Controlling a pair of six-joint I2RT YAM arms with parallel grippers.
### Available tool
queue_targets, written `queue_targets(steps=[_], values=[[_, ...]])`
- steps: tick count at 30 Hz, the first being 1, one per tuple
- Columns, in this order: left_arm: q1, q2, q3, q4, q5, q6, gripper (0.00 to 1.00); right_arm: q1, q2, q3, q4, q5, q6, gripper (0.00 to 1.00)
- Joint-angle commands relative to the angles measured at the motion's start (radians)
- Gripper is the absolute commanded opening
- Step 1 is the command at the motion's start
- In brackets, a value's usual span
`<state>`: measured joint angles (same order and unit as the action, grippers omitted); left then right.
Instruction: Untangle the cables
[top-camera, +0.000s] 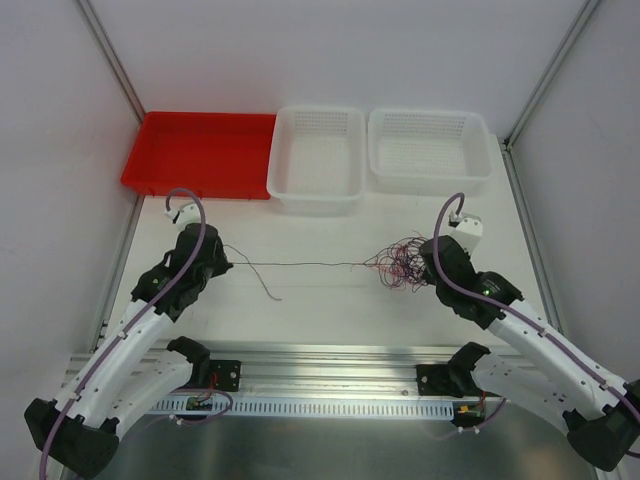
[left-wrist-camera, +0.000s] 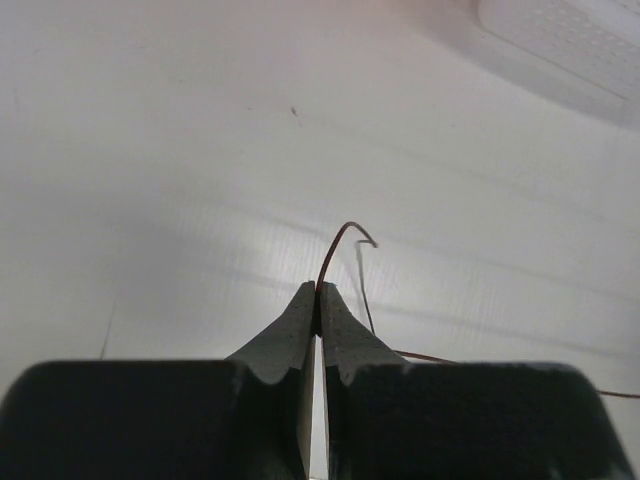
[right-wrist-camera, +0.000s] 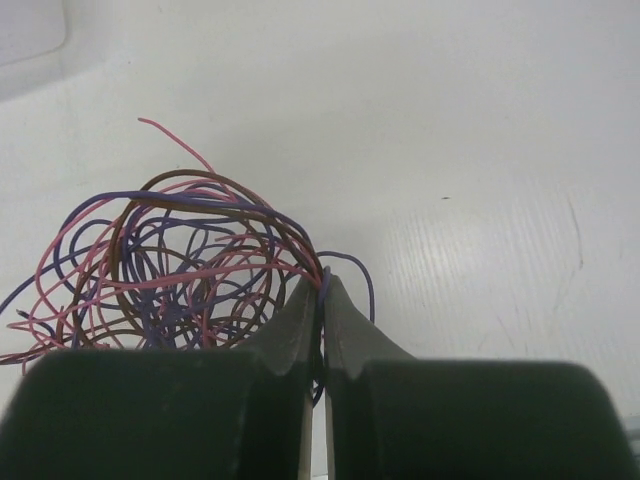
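Note:
A tangle of thin pink, purple and brown cables (top-camera: 398, 266) hangs above the white table right of centre. My right gripper (top-camera: 427, 262) sits at its right side. In the right wrist view that gripper (right-wrist-camera: 322, 284) is shut on strands of the tangle (right-wrist-camera: 180, 262), with a purple loop pinched between the tips. One dark cable (top-camera: 300, 264) runs out taut from the tangle leftwards to my left gripper (top-camera: 224, 262). In the left wrist view the left gripper (left-wrist-camera: 318, 292) is shut on that thin reddish-brown cable (left-wrist-camera: 340, 238), whose short hooked end sticks out past the tips.
A red tray (top-camera: 200, 150) and two white perforated baskets (top-camera: 318, 190) (top-camera: 428, 178) stand in a row along the back of the table. A loose cable tail (top-camera: 268, 290) curls below the taut strand. The metal rail (top-camera: 330, 380) holding the arm bases runs along the near edge.

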<state>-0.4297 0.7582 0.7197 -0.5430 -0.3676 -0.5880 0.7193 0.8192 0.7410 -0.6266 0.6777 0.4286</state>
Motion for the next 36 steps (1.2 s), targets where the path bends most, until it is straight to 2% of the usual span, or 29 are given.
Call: queue_targets(steps=[1, 7, 11, 19, 21, 25, 31, 32, 33, 34, 35, 36], values=[[0.028, -0.02, 0.072, -0.107, -0.119, 0.051, 0.0, -0.044, -0.046, 0.06, -0.099, 0.053, -0.056, 0.01], [0.035, -0.042, 0.109, -0.139, -0.137, 0.085, 0.0, -0.069, -0.069, 0.081, -0.104, 0.017, -0.097, 0.02], [0.057, -0.045, 0.155, -0.218, -0.22, 0.128, 0.0, -0.126, -0.06, 0.084, -0.157, 0.028, -0.099, 0.03], [0.069, -0.062, 0.216, -0.281, -0.307, 0.163, 0.0, -0.201, -0.075, 0.063, -0.119, -0.069, -0.129, 0.03], [0.069, -0.068, 0.227, -0.282, -0.301, 0.16, 0.0, -0.202, -0.071, 0.061, -0.108, -0.092, -0.129, 0.03], [0.071, -0.063, 0.242, -0.282, -0.228, 0.146, 0.0, -0.204, -0.069, 0.037, -0.021, -0.277, -0.149, 0.04], [0.071, -0.049, 0.254, -0.278, -0.165, 0.134, 0.0, -0.202, -0.043, 0.011, 0.091, -0.415, -0.145, 0.14], [0.069, -0.048, 0.257, -0.273, -0.145, 0.131, 0.0, -0.204, -0.04, 0.006, 0.099, -0.424, -0.146, 0.18], [0.069, -0.045, 0.259, -0.272, -0.134, 0.129, 0.0, -0.202, -0.031, 0.001, 0.102, -0.431, -0.146, 0.37], [0.069, -0.043, 0.261, -0.27, -0.122, 0.128, 0.0, -0.202, -0.023, -0.005, 0.093, -0.422, -0.145, 0.5], [0.069, -0.037, 0.264, -0.264, -0.099, 0.128, 0.0, -0.202, -0.006, -0.006, 0.084, -0.408, -0.146, 0.72], [0.069, -0.034, 0.265, -0.262, -0.088, 0.128, 0.0, -0.201, -0.002, -0.008, 0.073, -0.393, -0.14, 0.79]])
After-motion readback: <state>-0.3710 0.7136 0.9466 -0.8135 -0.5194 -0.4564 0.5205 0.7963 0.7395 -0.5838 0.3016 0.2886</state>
